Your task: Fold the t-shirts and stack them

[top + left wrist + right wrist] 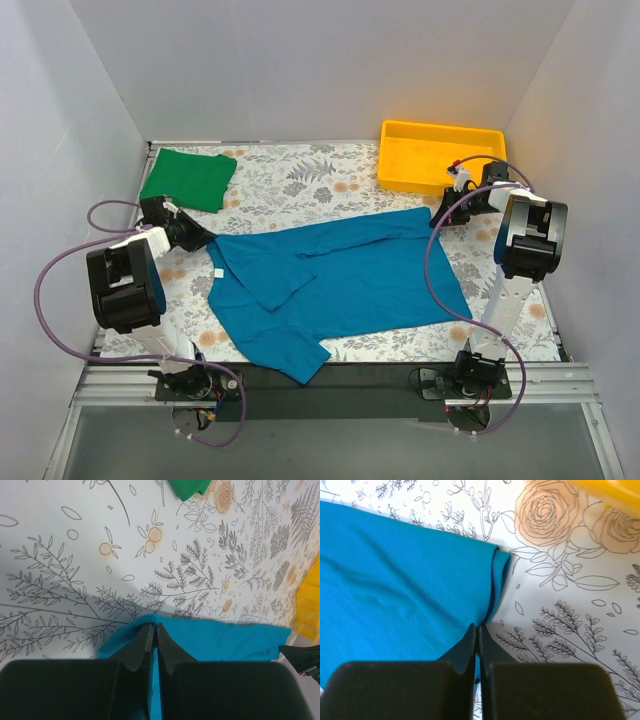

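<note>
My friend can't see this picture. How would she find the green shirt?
Start at the flowery table and go to its far left corner. The green t-shirt lies there, folded small. The teal-blue t-shirt lies spread wide in the middle instead.

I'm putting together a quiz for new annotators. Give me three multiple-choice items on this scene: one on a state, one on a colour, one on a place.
1. The right hand is:
A) open
B) shut on the blue shirt
C) out of view

2. The tray is:
A) red
B) yellow
C) white

3. The green shirt lies:
A) in the tray
B) on the blue shirt
C) folded, at the far left of the table

Answers:
1 B: in the right wrist view its jaws meet on the shirt's edge.
2 B: the top view shows it plainly yellow.
3 C: it sits at the far left corner, apart from the tray and the blue shirt.
</note>
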Available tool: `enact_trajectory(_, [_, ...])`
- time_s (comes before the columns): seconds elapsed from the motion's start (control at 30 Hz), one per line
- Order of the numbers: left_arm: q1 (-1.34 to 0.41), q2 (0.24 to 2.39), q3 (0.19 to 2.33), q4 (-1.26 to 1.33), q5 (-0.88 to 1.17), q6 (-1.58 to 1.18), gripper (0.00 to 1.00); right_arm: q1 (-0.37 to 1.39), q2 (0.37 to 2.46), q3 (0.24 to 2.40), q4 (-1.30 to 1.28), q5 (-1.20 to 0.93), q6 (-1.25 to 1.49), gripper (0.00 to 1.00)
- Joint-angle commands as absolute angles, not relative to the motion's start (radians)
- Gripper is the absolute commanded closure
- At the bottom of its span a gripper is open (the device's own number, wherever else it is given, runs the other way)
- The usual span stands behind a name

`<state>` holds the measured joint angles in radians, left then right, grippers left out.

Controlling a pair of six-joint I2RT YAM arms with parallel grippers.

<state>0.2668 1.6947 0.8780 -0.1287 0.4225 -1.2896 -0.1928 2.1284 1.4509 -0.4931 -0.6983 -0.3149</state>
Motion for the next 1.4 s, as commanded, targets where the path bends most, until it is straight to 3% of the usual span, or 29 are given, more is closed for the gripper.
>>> enact_trajectory(0.0, [0.276, 1.721, 0.931, -0.127, 0.469, -1.261, 1.00, -0.196, 2.132, 1.459, -0.448, -0.500, -0.345, 0.99])
enact_trajectory(0.73, [0.242, 1.778, 1.037, -0.132, 0.509, -1.258, 1.00, -0.169, 2.046, 1.399, -0.339, -0.407, -0.351, 0.99])
enact_trajectory(0.87, [0.232, 1.763, 1.066, -0.130, 0.517, -1.252, 0.81, -0.170, 2.008, 1.373, -0.328, -0.403, -0.362, 0.87])
enact_trajectory(0.9, [0.230, 1.756, 1.071, -0.130, 0.514, -1.250, 0.69, -0.170, 1.996, 1.359, -0.325, -0.400, -0.365, 0.79])
enact_trajectory(1.0, [0.230, 1.709, 1.083, -0.132, 0.482, -1.236, 0.54, -0.179, 1.948, 1.326, -0.325, -0.396, -0.383, 0.62])
enact_trajectory(1.2, [0.230, 1.479, 1.037, -0.178, 0.350, -1.178, 0.48, -0.230, 1.783, 1.238, -0.360, -0.506, -0.539, 0.44])
enact_trajectory(1.27, [0.230, 1.364, 0.940, -0.167, 0.379, -1.201, 0.26, -0.224, 1.703, 1.178, -0.425, -0.576, -0.636, 0.40])
enact_trajectory(1.3, [0.230, 1.333, 0.905, -0.160, 0.420, -1.262, 0.06, -0.216, 1.672, 1.157, -0.451, -0.653, -0.750, 0.40])
enact_trajectory(1.37, [0.232, 1.275, 0.823, -0.146, 0.503, -1.319, 0.02, -0.157, 1.590, 1.090, -0.593, -0.739, -0.924, 0.38])
